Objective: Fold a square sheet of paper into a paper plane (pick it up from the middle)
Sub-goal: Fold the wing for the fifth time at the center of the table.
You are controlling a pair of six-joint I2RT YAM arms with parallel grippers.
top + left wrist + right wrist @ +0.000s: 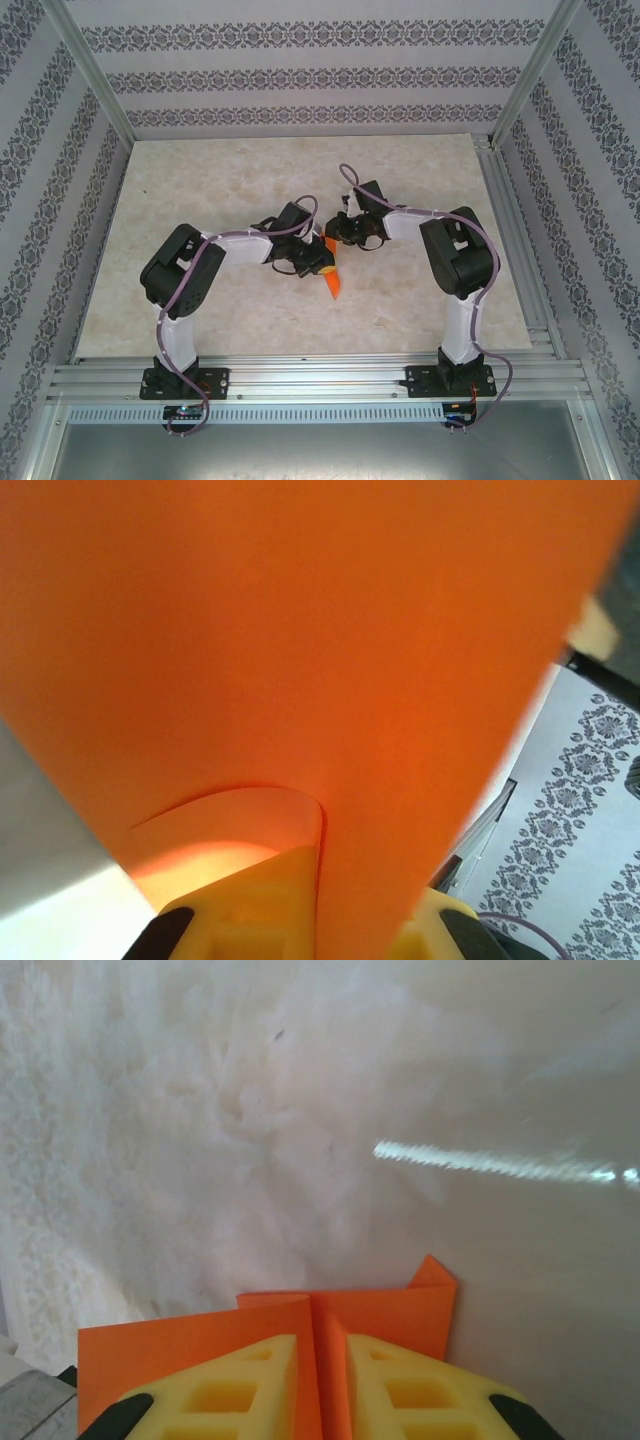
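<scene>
While the fingers of the left gripper are closed on the orange paper over the surface, a crease appears in hand; next, align edges, then press

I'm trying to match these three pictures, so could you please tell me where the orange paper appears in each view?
Top external: orange paper just below centre, over the table.
Left wrist: across the top and middle, running down between the yellow fingers.
Right wrist: bottom centre, behind the parted yellow fingers.
Shared landmark: the pale marbled table, also behind the paper in the right wrist view.
</scene>
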